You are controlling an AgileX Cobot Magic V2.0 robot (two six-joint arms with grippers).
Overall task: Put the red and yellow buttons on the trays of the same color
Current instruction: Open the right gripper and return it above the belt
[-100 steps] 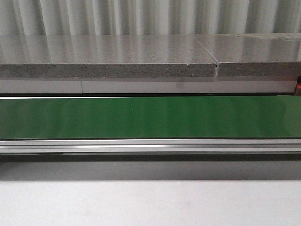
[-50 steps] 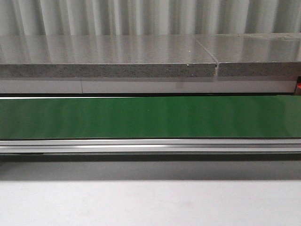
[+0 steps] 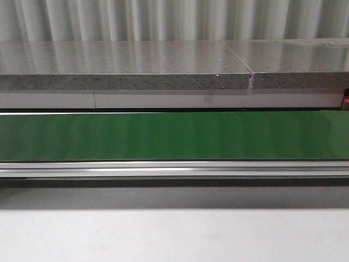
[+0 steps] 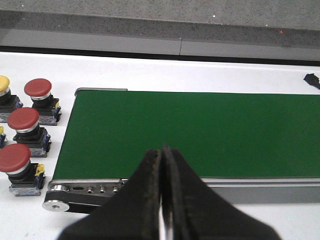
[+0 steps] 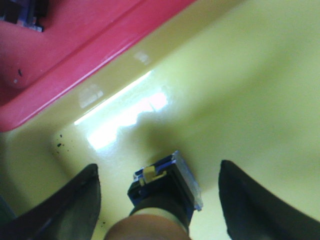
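The yellow button [image 5: 162,200] sits on the floor of the yellow tray [image 5: 250,75], right next to the red tray [image 5: 75,45], which looks to me like the drop-off for this one. The right gripper [image 5: 159,200] has its fingers spread wide, one on each side of the button and not touching it. The left gripper [image 4: 161,200] hangs pinched shut and empty over the near edge of the green belt [image 4: 200,130], with three red buttons [image 4: 23,120] waiting off the belt's end.

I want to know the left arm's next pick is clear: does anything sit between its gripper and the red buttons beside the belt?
Nothing visible does. The left gripper, shut, hangs over the green belt's near edge; the red buttons stand on the white table just off the belt's end, unobstructed.
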